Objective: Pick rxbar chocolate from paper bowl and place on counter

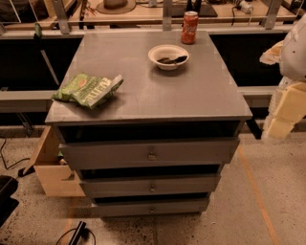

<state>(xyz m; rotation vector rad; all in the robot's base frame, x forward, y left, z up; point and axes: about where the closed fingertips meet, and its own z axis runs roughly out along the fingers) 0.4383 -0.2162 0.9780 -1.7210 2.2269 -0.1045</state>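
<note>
Counter (pixel 158 95): grey matte top of a grey cabinet. Drawers (pixel 148 154): three, stacked, each standing slightly out, with a small knob at the centre. Bench (pixel 143 14): pale wood, along the back, cluttered with cables and crossed by grey metal posts (pixel 167 14); dark space below. Ledge (pixel 24 99): grey, running behind the cabinet on both sides. Box (pixel 55 174): cardboard, open, on the floor at the cabinet's left. Floor (pixel 267 210): pale, speckled, with an orange line (pixel 256 189) at right and black cables (pixel 9 158) at left. Light: dim, warm. Gripper (pixel 286 109): at the right edge, beside the counter, apart from it.
</note>
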